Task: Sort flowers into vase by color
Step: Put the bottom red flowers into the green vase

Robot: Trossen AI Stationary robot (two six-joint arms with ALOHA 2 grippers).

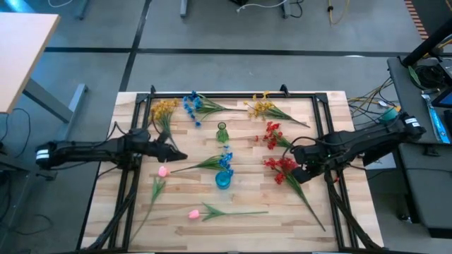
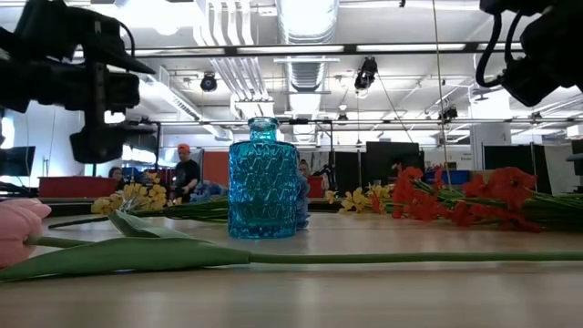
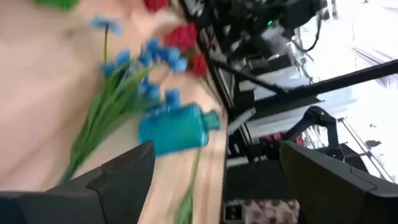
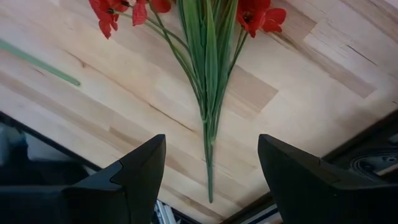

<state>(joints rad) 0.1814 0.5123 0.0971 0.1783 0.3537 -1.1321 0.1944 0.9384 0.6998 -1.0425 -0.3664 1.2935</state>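
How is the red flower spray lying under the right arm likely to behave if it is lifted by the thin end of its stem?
The red flower spray would probably droop, since its blossoms cluster at one end of a long thin stem. It likely weighs little, being slim leaves and small blossoms. The narrow stem might slip or twist between the open jaws of the right gripper, which hovers above it.

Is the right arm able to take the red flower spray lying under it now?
Probably yes. The right hand hangs open above the red spray, its stem lies between the fingers, and nothing covers it.
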